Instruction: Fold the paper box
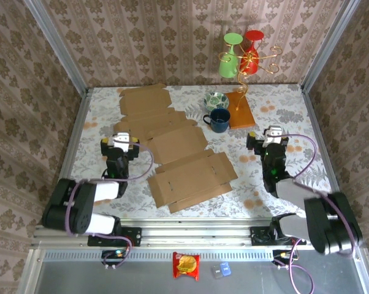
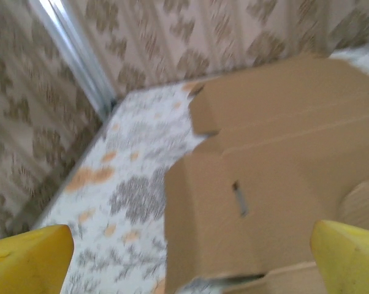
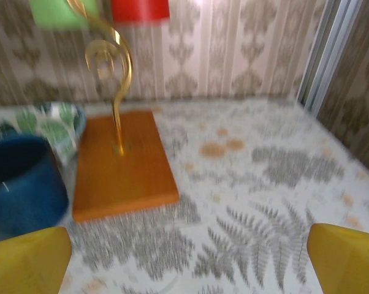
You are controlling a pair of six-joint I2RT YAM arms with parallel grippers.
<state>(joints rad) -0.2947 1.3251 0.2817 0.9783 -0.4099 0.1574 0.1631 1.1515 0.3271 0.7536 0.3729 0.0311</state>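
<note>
The paper box [image 1: 172, 144] is an unfolded brown cardboard blank lying flat, reaching from the back left of the table to the front centre. My left gripper [image 1: 122, 143] hovers at the blank's left edge, open, with nothing between its fingers. In the left wrist view the cardboard [image 2: 264, 165], with a small slot in one panel, lies ahead of the yellow fingertips [image 2: 28, 257], and the gripper [image 2: 187, 263] is spread wide. My right gripper [image 1: 271, 139] stands open to the right of the blank, over bare tablecloth. In the right wrist view that gripper [image 3: 187, 260] holds nothing.
A blue mug [image 1: 219, 120], a patterned bowl [image 1: 216, 100] and an orange wooden base [image 1: 240, 110] stand at the back centre-right. The base carries a gold wire stand [image 3: 114, 73] holding a green cup [image 1: 230, 61] and a red cup [image 1: 252, 58]. A snack packet [image 1: 186, 264] lies below the front rail.
</note>
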